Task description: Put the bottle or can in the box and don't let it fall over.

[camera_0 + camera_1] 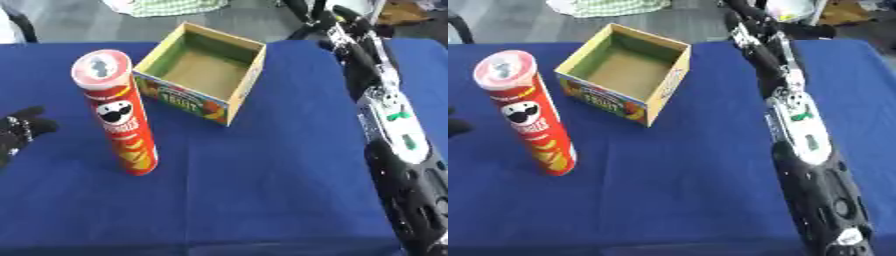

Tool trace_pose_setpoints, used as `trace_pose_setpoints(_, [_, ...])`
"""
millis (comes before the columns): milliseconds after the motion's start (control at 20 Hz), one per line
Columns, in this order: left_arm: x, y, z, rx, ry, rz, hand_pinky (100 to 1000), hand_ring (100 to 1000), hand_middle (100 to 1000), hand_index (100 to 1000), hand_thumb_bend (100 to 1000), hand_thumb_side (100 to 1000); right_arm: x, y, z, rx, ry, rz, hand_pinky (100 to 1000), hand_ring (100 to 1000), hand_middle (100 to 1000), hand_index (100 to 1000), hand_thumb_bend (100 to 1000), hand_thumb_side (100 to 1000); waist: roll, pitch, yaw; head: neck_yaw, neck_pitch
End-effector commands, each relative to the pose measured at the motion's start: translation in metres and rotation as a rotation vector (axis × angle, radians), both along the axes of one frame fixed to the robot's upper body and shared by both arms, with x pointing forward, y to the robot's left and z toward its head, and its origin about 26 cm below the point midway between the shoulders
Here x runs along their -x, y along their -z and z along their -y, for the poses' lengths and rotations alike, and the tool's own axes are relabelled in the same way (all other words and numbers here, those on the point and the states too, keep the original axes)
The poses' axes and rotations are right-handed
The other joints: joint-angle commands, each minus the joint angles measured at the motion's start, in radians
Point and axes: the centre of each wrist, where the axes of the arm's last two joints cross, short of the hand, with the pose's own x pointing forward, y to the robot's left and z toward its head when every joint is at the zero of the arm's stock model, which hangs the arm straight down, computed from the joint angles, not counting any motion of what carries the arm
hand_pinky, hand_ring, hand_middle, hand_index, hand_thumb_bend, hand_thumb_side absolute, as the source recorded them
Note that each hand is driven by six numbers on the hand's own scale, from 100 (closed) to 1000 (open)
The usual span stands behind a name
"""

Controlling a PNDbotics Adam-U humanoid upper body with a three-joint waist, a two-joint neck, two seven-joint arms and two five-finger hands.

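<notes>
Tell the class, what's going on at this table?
Nothing is held yet. A red crisp can stands upright on the blue table, just left of an empty open cardboard box. The robot's left hand rests at the left edge, apart from the can. Its right arm stretches past the box's right side; that hand is at the top of the view.

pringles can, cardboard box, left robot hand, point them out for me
pringles can (122, 125), left eye view, on its red side.
cardboard box (188, 101), left eye view, on its printed front wall.
left robot hand (19, 131), left eye view, on its black fingers.
</notes>
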Motion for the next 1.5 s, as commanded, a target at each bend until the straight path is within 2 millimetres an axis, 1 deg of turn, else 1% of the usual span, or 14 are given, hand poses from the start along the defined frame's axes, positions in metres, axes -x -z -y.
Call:
trace_pose_setpoints(50, [-0.005, -0.010, 0.003, -0.012, -0.008, 0.015, 1000, 859, 738, 962, 474, 790, 0.000, -0.008, 0.000, 0.002, -0.010, 0.028, 805, 1000, 1000, 829, 437, 374, 0.005, -0.015, -0.001, 0.003, 0.005])
trace_pose_setpoints(450, [-0.012, -0.013, 0.012, -0.028, -0.016, 0.027, 1000, 863, 742, 970, 429, 776, 0.001, -0.008, -0.001, 0.001, -0.013, 0.028, 805, 1000, 1000, 829, 435, 375, 0.007, -0.015, -0.004, 0.002, 0.005])
trace_pose_setpoints(1150, [-0.025, -0.023, 0.030, -0.043, 0.028, 0.060, 1000, 868, 746, 977, 418, 773, 0.001, -0.010, 0.000, -0.003, -0.008, 0.037, 806, 1000, 1000, 829, 432, 377, 0.007, -0.015, -0.006, 0.008, 0.005])
trace_pose_setpoints(1500, [-0.029, -0.025, 0.039, -0.045, 0.042, 0.061, 1000, 869, 747, 977, 396, 766, 0.001, -0.011, 0.002, -0.012, 0.003, 0.043, 806, 1000, 1000, 829, 428, 379, 0.007, -0.015, -0.008, 0.010, 0.005])
